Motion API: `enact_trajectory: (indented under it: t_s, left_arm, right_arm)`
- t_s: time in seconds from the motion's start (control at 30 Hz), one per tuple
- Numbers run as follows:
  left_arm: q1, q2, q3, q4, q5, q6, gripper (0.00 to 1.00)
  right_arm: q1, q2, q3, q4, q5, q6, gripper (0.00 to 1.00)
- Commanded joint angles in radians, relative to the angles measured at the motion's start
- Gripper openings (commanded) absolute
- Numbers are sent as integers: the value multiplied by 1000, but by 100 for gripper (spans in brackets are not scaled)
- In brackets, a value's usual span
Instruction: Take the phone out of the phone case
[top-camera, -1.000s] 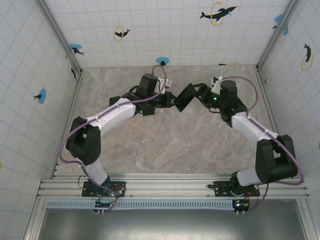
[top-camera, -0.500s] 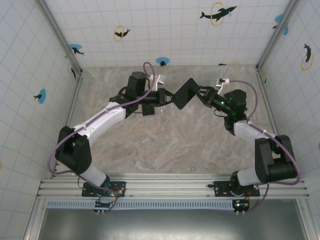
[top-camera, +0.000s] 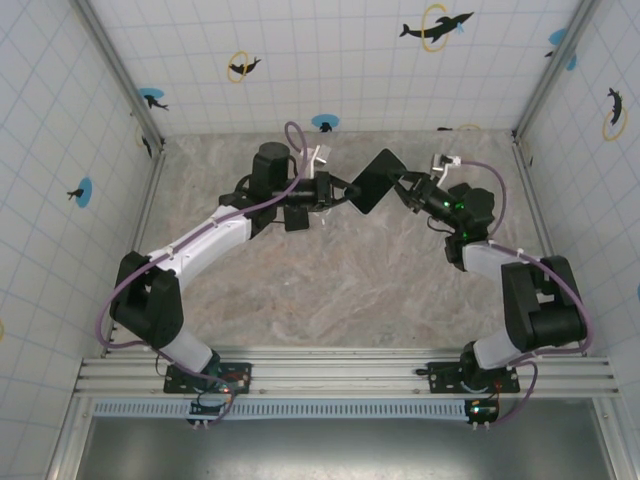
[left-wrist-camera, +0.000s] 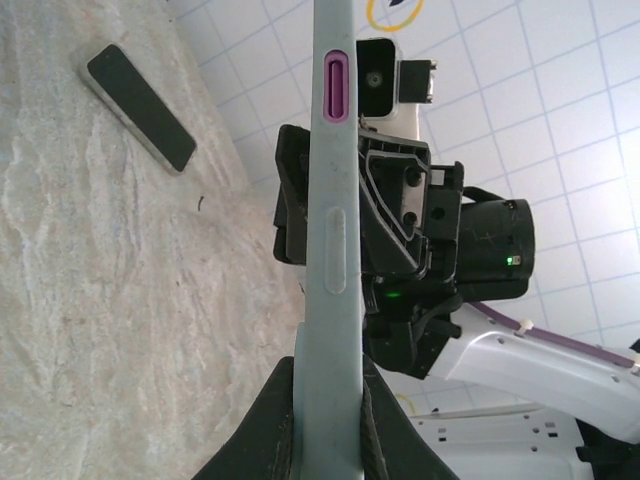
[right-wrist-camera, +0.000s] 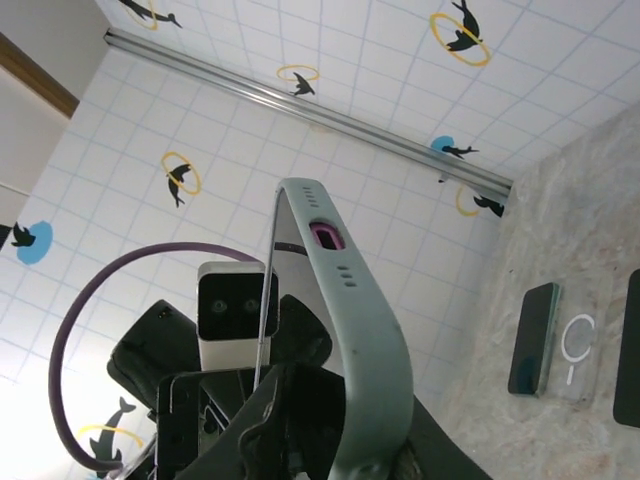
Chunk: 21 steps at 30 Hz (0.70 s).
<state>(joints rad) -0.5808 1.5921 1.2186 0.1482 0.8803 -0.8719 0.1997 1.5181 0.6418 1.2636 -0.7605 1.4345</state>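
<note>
**Both grippers clamped on the case over the far end of the table**

Wide shot first: the marble-look table sits inside tiled walls. The left arm and right arm both reach to the far middle and meet nose to nose. Between them, held clear of the table, is the phone case, a dark rectangle turned corner-up like a diamond.

The left gripper is pinched tight on one end of it. In its wrist view the black fingers press the grey-green rim from both sides. The right gripper has the opposite end, jaws drawn in against the case on each side, and there the soft rim bows out in a curve.

Over to the right wrist view: the phone shows as a thin bright edge. It meets the case at the upper corner and is parted from it lower down. A purple button sits on the rim.

Down on the table lie a dark slab, a green handset and, just beside it, a clear case.
</note>
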Motion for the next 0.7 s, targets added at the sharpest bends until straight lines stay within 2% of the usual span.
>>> enact_trajectory:
  t_s: [0.0, 0.07, 0.17, 0.23, 0.33, 0.43, 0.5, 0.57, 0.67]
  left_arm:
    - [1, -30, -5, 78, 54, -23, 4]
    - [1, -30, -3, 74, 57, -13, 12]
    - [3, -31, -1, 78, 34, -12, 19]
    - [4, -32, -10, 100, -7, -25, 36]
    - [-2, -37, -59, 254, -62, -117, 49]
    - [-3, -45, -103, 299, -173, -184, 50]
    - [-17, -58, -158, 393, -279, -261, 50]
    - [-41, -72, -230, 522, -412, -361, 50]
    - [-91, -98, -310, 616, -609, -434, 51]
  right_arm:
    - [9, 20, -7, 152, 7, 52, 18]
    - [9, 27, -4, 168, 20, 58, 14]
    - [15, 28, -5, 190, 50, 68, 11]
    - [23, 27, -8, 191, 77, 76, 9]
    - [44, 18, -27, 197, 159, 79, 6]
    - [79, 2, -43, 186, 280, 65, 5]
    - [114, -9, -48, 179, 364, 54, 5]
    - [152, -21, -59, 173, 492, 40, 5]
    - [204, -59, -93, 145, 667, 10, 5]
